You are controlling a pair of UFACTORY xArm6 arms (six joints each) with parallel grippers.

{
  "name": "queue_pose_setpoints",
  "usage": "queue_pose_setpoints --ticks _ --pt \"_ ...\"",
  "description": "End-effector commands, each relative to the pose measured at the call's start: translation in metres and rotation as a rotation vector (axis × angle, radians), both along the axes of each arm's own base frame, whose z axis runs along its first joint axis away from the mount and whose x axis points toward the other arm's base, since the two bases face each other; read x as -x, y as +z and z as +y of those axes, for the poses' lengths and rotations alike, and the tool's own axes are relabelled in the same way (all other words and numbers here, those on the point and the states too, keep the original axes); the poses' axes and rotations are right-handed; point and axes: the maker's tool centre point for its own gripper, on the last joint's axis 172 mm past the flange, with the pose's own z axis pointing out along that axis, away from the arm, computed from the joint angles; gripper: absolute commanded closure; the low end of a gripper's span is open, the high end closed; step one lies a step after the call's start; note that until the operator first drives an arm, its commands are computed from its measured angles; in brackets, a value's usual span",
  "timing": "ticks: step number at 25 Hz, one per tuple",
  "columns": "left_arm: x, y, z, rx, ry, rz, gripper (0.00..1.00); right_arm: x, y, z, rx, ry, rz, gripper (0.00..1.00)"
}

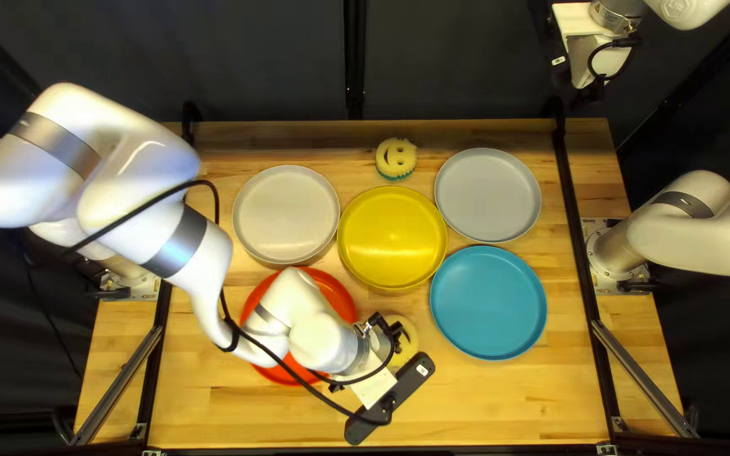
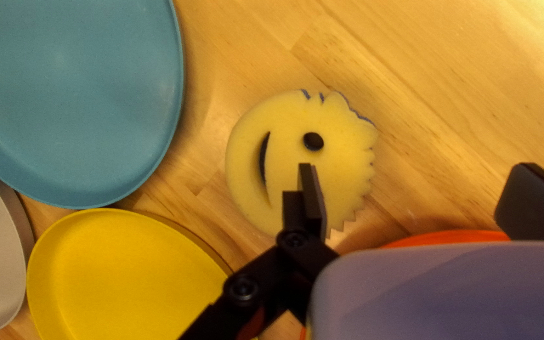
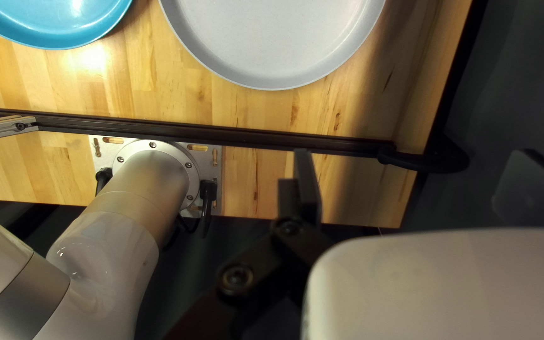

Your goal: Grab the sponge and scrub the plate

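Note:
My left gripper (image 1: 390, 401) hangs over the near part of the table, its fingertips hidden in the top left view. Beside it lies a round yellow sponge (image 1: 404, 338), partly covered by the wrist. From the left wrist view, the gripper (image 2: 420, 192) stands open, one finger over the face-patterned sponge (image 2: 253, 151), the other off to its side. Another smiley sponge (image 1: 396, 156) lies beyond the yellow plate (image 1: 392, 238). My right gripper (image 1: 589, 61) is raised at the far right corner; the right wrist view shows the gripper (image 3: 420, 189) open with nothing between its fingers.
A blue plate (image 1: 488, 302) is right of the near sponge, with a light grey plate (image 1: 487, 195) beyond it. An off-white plate (image 1: 286, 214) stands left of the yellow one. My left arm crosses above a red plate (image 1: 340, 297). Dark rails (image 1: 580, 228) run along both sides.

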Motion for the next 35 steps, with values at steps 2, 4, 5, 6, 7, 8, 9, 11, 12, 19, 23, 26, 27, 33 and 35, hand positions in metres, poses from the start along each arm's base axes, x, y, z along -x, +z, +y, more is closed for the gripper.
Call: queue_pose_setpoints --ticks 2,4,5,6,7,8,9,11,12,19,23,26,27,33,35 --pt "0.0 -0.013 0.007 -0.005 -0.012 -0.001 0.0 0.0 0.0 0.0 0.0 0.0 0.0 0.0" --pt "0.0 -0.017 0.01 -0.005 -0.011 -0.003 0.0 0.0 0.0 0.0 0.0 0.0 0.0 0.0" --pt "0.0 -0.019 0.011 -0.004 -0.011 -0.003 0.0 0.0 0.0 0.0 0.0 0.0 0.0 0.0" --pt "0.0 -0.022 0.012 -0.003 -0.011 -0.003 0.0 0.0 0.0 0.0 0.0 0.0 0.0 0.0" --pt "-0.001 -0.024 0.013 -0.002 -0.011 -0.003 0.0 0.0 0.0 0.0 0.0 0.0 0.0 0.0" --pt "-0.001 -0.025 0.014 -0.002 -0.012 -0.003 0.0 0.0 0.0 0.0 0.0 0.0 0.0 0.0" --pt "-0.002 -0.026 0.014 -0.001 -0.013 -0.002 0.0 0.0 0.0 0.0 0.0 0.0 0.0 0.0" --pt "-0.002 -0.027 0.015 0.001 -0.014 -0.002 0.0 0.0 0.0 0.0 0.0 0.0 0.0 0.0" --pt "-0.001 -0.026 0.015 0.001 -0.015 -0.001 0.0 0.0 0.0 0.0 0.0 0.0 0.0 0.0" --pt "0.004 -0.02 0.013 0.005 -0.02 0.002 0.0 0.0 0.0 0.0 0.0 0.0 0.0 0.0" --pt "0.002 -0.02 0.014 0.006 -0.021 0.0 0.87 0.0 0.0 0.0 0.0 0.0 0.0 0.0" --pt "0.002 -0.022 0.013 0.007 -0.025 0.0 0.97 0.0 0.0 0.0 0.0 0.0 0.0 0.0" --pt "0.001 -0.024 0.013 0.008 -0.028 0.0 0.99 0.0 0.0 0.0 0.0 0.0 0.0 0.0" --pt "-0.002 -0.037 0.017 0.017 -0.041 0.008 1.0 0.0 0.0 0.0 0.0 0.0 0.0 0.0" --pt "-0.001 -0.038 0.017 0.019 -0.044 0.01 1.0 0.0 0.0 0.0 0.0 0.0 0.0 0.0"
